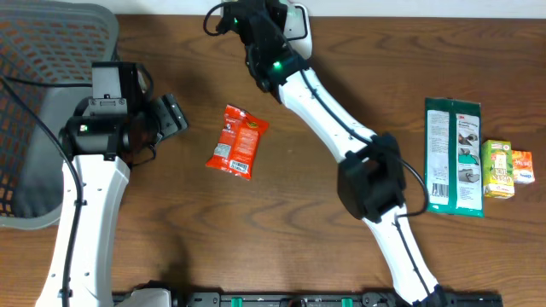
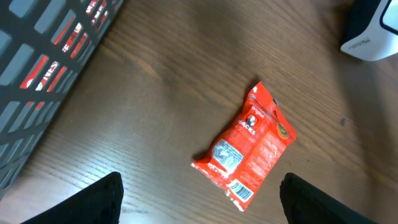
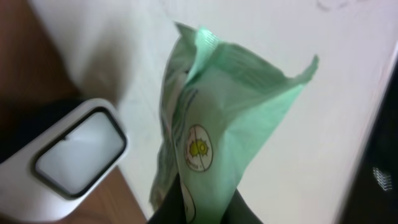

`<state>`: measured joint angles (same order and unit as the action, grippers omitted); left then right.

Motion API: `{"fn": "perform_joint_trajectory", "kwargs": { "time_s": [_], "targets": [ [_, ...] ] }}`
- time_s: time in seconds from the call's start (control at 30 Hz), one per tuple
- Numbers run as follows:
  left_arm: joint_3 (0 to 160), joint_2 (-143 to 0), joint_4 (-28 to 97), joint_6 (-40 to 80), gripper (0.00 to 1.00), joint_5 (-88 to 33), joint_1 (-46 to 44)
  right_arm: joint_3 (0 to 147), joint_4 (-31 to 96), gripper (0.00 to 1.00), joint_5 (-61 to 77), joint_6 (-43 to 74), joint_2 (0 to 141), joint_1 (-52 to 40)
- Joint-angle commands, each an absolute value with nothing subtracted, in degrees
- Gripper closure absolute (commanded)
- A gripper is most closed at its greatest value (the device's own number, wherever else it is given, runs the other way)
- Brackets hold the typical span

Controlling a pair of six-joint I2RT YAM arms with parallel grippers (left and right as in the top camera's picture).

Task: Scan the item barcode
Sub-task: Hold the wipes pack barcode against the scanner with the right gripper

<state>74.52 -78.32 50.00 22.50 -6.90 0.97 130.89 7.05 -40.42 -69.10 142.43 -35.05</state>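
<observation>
Since the right gripper [image 3: 200, 208] pinches just one edge of the floppy green packet [image 3: 217, 112], its barcode may sag past the scanner [image 3: 78, 152]; the left gripper [image 1: 173, 115] gapes empty.

Overhead is evenly lit and pretty sharp, only soft shadows on the table [image 1: 281, 230]; left wrist view is crisp on the red packet [image 2: 245, 146] mid-frame, faint shadow along its left edge, fingers [image 2: 93, 202] in the bottom corners just dark blobs; right wrist view is smeary, green packet [image 3: 217, 124] out of focus, white backdrop washed out, right edge dark
</observation>
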Motion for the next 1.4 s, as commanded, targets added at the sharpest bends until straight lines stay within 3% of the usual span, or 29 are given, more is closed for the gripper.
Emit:
{"fn": "perform_joint_trajectory", "kwargs": {
  "time_s": [0.0, 0.23, 0.9, 1.37],
  "targets": [
    [75.5, -78.2, 50.1, 22.4, 0.18, -5.9, 1.1, 131.9, -2.7, 0.98, -47.0, -82.5, 147.6, -34.9],
    [75.5, -78.2, 50.1, 22.4, 0.18, -5.9, 1.1, 131.9, -14.5, 0.97, -45.5, -82.8, 152.3, -34.2],
    [75.5, -78.2, 50.1, 22.4, 0.18, -5.9, 1.1, 131.9, -13.3, 0.99, -39.2, -59.3, 152.9, -30.7],
    [75.5, -78.2, 50.1, 22.4, 0.18, -5.9, 1.1, 131.9, -9.4, 0.99, -37.0, -54.9, 152.9, -30.8]
  ]
}}
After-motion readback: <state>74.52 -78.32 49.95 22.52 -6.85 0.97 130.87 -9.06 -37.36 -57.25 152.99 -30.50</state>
